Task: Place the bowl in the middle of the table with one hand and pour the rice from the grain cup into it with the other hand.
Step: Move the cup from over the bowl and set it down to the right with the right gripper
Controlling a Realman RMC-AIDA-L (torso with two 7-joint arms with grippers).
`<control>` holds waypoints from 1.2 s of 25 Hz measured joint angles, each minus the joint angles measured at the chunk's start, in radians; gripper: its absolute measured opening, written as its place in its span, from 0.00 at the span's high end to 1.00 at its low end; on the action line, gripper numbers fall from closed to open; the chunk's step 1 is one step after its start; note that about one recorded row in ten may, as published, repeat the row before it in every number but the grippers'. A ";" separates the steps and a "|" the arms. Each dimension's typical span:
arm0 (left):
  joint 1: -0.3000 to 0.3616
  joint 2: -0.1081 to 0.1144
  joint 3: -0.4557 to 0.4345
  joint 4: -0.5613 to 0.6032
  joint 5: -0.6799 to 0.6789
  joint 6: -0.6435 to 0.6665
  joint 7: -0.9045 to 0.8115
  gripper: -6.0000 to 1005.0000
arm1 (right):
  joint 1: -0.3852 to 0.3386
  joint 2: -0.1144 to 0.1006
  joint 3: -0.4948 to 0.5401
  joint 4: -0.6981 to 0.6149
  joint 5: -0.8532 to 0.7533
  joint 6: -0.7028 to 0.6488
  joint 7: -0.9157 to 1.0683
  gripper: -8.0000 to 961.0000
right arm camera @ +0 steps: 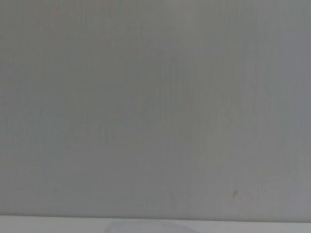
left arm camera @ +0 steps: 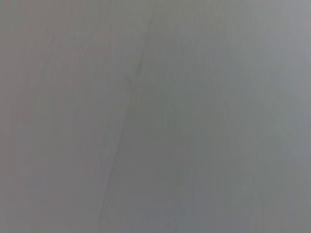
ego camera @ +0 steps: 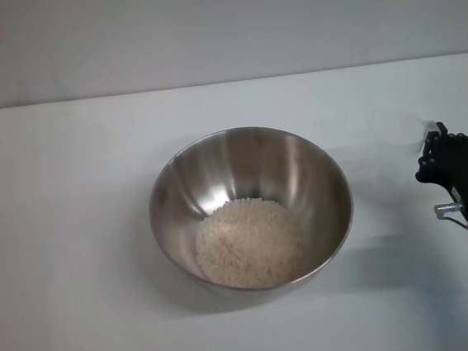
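The steel bowl (ego camera: 250, 199) stands in the middle of the white table (ego camera: 74, 241). A pale heap of rice (ego camera: 250, 242) lies in its bottom, toward the near side. The clear grain cup (ego camera: 397, 129) is held in my right gripper to the right of the bowl and looks empty. My right gripper (ego camera: 440, 149) is at the right edge of the head view, right beside the cup on its right; it is shut on the cup. My left arm is out of view, and the left wrist view holds only a plain grey surface.
A grey wall (ego camera: 220, 27) runs behind the table's far edge. The right wrist view shows that same grey wall (right arm camera: 155, 107) above a thin white strip of table (right arm camera: 58, 225).
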 joint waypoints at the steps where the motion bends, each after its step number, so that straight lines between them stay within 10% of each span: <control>1: 0.000 0.000 0.000 0.000 0.000 0.000 0.000 0.38 | 0.000 0.000 0.000 0.000 0.000 0.000 0.000 0.97; 30: 0.009 0.002 0.010 -0.005 0.000 0.022 0.000 0.38 | 0.029 0.000 -0.028 -0.019 -0.012 0.053 0.001 0.92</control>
